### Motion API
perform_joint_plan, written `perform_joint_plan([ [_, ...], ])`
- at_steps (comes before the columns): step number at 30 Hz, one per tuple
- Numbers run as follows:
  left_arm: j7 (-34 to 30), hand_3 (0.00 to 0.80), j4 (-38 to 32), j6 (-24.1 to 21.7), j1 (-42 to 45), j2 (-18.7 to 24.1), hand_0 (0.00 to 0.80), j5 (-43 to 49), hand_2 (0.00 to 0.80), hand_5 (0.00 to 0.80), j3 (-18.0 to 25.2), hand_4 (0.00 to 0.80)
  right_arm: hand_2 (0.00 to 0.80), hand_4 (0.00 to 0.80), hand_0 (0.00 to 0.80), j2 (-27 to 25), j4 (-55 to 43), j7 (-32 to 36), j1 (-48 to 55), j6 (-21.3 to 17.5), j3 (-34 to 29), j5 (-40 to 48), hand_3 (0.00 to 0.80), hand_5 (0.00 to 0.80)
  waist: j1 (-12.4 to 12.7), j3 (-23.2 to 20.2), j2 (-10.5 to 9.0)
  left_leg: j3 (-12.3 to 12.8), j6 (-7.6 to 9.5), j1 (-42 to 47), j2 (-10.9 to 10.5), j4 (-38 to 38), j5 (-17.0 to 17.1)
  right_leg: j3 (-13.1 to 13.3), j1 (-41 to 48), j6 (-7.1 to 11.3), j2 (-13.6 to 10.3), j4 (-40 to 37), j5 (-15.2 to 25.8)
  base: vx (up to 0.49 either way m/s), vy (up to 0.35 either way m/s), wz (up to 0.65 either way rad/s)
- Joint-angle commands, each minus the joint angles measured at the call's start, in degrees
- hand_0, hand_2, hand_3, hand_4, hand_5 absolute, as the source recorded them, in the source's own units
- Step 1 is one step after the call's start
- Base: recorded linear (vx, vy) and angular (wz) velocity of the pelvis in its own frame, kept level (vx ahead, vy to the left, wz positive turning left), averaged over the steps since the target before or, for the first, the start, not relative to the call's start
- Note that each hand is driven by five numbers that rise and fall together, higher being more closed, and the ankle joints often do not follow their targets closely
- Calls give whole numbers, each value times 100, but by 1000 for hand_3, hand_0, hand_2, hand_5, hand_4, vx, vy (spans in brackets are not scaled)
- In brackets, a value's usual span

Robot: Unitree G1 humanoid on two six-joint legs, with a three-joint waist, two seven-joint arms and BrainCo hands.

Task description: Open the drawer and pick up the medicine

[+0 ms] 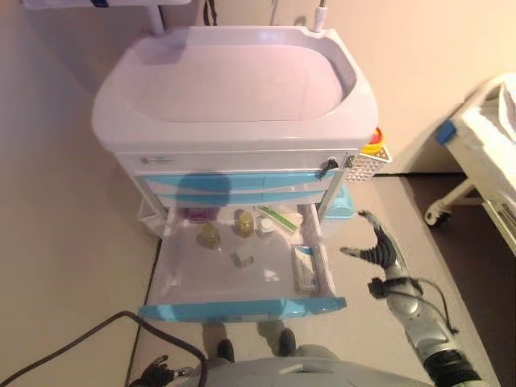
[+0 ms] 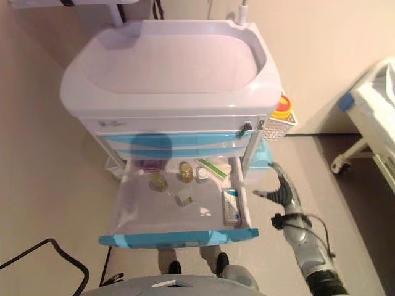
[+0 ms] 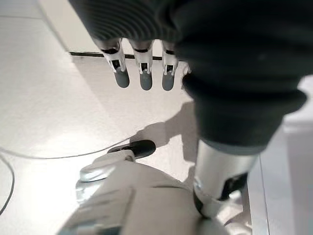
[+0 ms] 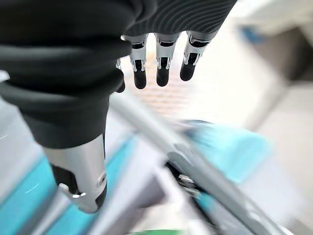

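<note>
A white medical cart (image 1: 234,81) has blue-fronted drawers. Its lowest drawer (image 1: 242,308) is pulled out wide. Inside lie two amber bottles (image 1: 209,235) (image 1: 243,222), a small white bottle (image 1: 265,226), a green and white box (image 1: 278,218), a blue and white box (image 1: 304,268) by the right wall, a small clear cube (image 1: 242,259) and a purple item (image 1: 197,214) at the back. My right hand (image 1: 379,246) is open and empty, to the right of the drawer and apart from it; its straight fingers (image 4: 164,63) show in the right wrist view. My left hand (image 3: 142,73) hangs open over the floor.
A white bed frame with a blue corner (image 1: 484,145) stands at the right. A red and yellow part (image 1: 372,145) sticks out of the cart's right side. A dark key or latch (image 1: 326,168) sits on the upper drawer front. Walls stand behind and to the left of the cart.
</note>
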Motion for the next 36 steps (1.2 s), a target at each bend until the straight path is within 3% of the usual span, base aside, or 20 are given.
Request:
perform_joint_plan([
  [1, -26, 0, 81, 46, -300, -73, 0, 101, 0, 0, 77, 0, 0, 0, 0, -379, -1003, 797, -544, -703, 376, -85, 0, 0, 70, 233, -87, -108, 184, -17, -308, 104, -375, 116, 177, 475, -324, -5, 164, -9, 40, -4],
  [5, -13, 0, -14, 11, -381, -60, 0, 31, 0, 0, -21, 0, 0, 0, 0, -746, -1665, 1599, -853, -951, 889, 100, 0, 0, 198, 192, -105, -145, 202, -64, -329, 37, -331, 81, 107, 531, -394, 40, 178, -2, 34, 6],
  [11, 63, 0, -91, 14, -515, -54, 0, -96, 0, 0, -199, 0, 0, 0, 0, -746, -1513, 2004, -1738, -622, 1777, 176, 0, 0, 537, 193, -116, -345, 224, -159, -390, 35, -277, -130, 103, 550, -503, 144, 116, 8, 28, 17],
  [26, 154, 0, -79, 123, -388, 203, 0, -49, 0, 0, -163, 0, 0, 0, 0, -72, 786, 1213, -3353, 742, 3118, -1011, 0, 0, 1552, 289, -77, -1113, 147, -439, -455, -37, -46, -1099, 274, 558, -668, 215, -73, 4, 1, 42],
  [36, -20, 0, 9, -71, -279, 239, 0, 70, 0, 0, -88, 0, 0, 0, 0, 550, 2090, 894, -3779, 1471, 3197, -1260, 0, 0, 1986, 305, -189, -1496, 95, -555, -473, -37, 70, -1499, 434, 531, -676, 190, -162, 21, -13, 32],
])
